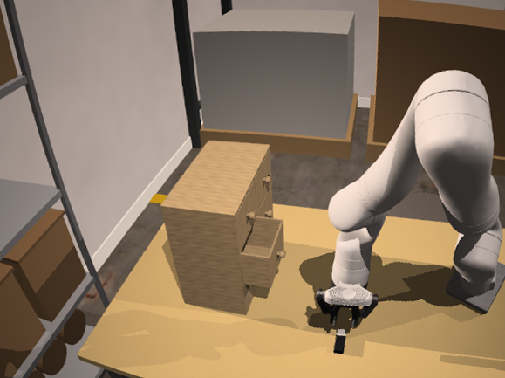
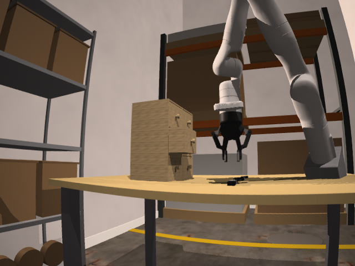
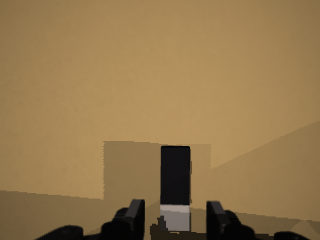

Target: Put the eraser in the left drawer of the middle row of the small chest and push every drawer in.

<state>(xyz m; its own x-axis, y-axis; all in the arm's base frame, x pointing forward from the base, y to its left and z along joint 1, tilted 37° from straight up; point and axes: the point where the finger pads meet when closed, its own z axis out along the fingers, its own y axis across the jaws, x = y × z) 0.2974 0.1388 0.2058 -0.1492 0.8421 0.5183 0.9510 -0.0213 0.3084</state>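
Wrist view: eraser (image 3: 175, 186) lies flat on desk (image 3: 150, 75) at 6 o'clock, between the fingers of the part-open, empty claw (image 3: 175, 215) above. Risk: off-centre descent clips eraser's end, skidding it toward desk edge.

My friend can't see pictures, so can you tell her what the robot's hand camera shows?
A small black eraser with a pale grey end lies flat on the tan table, lined up with the gap between the open gripper's two dark fingers, which hold nothing. The arm's shadows darken the table around it.
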